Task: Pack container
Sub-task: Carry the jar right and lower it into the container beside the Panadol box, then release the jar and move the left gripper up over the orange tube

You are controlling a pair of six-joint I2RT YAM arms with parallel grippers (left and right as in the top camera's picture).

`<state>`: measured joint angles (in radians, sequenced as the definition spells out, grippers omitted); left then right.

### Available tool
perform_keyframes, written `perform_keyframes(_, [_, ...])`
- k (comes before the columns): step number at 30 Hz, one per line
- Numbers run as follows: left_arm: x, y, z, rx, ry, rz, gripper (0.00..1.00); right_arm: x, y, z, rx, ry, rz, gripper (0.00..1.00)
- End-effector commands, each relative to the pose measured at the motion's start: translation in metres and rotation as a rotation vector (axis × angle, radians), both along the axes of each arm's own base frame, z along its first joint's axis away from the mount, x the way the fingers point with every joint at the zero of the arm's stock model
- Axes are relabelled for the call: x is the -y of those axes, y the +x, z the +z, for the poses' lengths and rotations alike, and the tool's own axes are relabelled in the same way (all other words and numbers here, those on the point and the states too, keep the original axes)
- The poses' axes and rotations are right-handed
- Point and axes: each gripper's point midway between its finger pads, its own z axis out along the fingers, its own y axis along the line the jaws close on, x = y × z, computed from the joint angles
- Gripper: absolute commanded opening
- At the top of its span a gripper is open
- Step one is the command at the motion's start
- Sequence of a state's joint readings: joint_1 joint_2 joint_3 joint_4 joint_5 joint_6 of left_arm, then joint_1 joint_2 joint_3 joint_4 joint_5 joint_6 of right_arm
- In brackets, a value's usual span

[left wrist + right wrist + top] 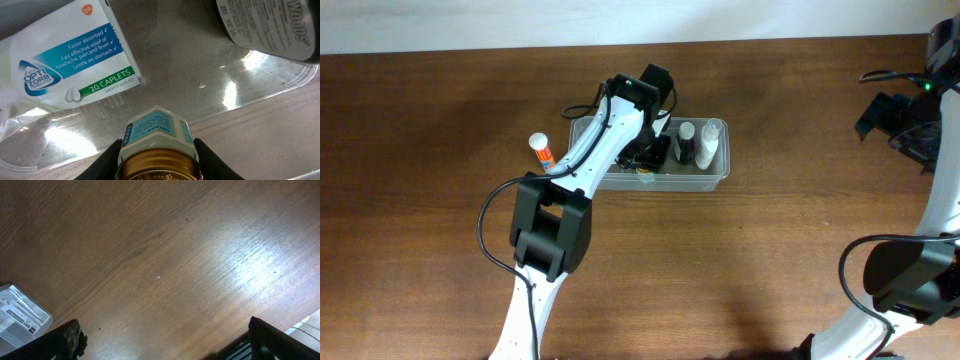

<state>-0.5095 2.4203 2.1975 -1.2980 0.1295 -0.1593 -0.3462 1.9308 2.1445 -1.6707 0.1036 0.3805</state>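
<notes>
The container (672,183), a clear rectangular tub, stands at the middle back of the table. My left gripper (649,150) reaches down into it and is shut on a small jar (156,131) with a gold lid and a blue and white label; the black fingers (107,162) press both its sides. The wrist view shows the jar over the tub's clear floor (200,60), close to a white caplet box (75,55) lying flat. A dark bottle (686,143) and a white bottle (711,142) stand in the right half. My right gripper (165,345) hangs open over bare wood at the far right.
An orange and white tube (541,150) stands on the table just left of the tub. The tub's right end, with a labelled bottle inside, shows beyond my right gripper's left finger. The right arm (920,270) stands along the table's right edge.
</notes>
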Motion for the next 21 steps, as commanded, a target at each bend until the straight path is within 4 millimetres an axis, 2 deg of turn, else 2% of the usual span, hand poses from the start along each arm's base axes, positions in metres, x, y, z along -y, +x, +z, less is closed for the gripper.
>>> perform_keyframes(1, [-0.0002,0.0023,0.0013,0.006,0.000,0.014,0.38,0.0003,0.0005,-0.0016,-0.003,0.002,0.005,0.98])
perform_keyframes(3, [-0.0002,0.0023,0.0013,0.006,0.000,0.014,0.38,0.0003,0.0005,-0.0016,-0.003,0.002,0.005,0.98])
perform_keyframes(4, [-0.0002,0.0023,0.0013,0.006,0.000,0.014,0.49,0.0003,0.0005,-0.0016,-0.003,0.002,0.005,0.98])
perform_keyframes(5, [-0.0002,0.0023,0.0013,0.006,0.000,0.014,0.52,0.0003,0.0005,-0.0016,-0.003,0.002,0.005,0.98])
perform_keyframes(8, [-0.0003,0.0023,0.0013,0.006,0.000,0.014,0.47,0.0003,0.0005,-0.0016,-0.003,0.002,0.005,0.98])
perform_keyframes(14, [-0.0003,0.0024,0.0013,0.006,0.000,0.013,0.48,0.0003,0.0005,-0.0016,-0.003,0.002,0.005,0.99])
perform_keyframes(16, [0.0000,0.0033,0.0014,0.010,-0.002,0.014,0.49,0.0003,0.0005,-0.0016,-0.003,0.002,0.005,0.98])
perform_keyframes(18, [0.0003,0.0046,0.0021,0.014,-0.004,0.014,0.56,0.0003,0.0005,-0.0016,-0.003,0.002,0.005,0.98])
perform_keyframes(21, [0.0003,0.0083,0.0068,0.027,-0.011,0.014,0.58,0.0003,0.0005,-0.0016,-0.003,0.002,0.005,0.98])
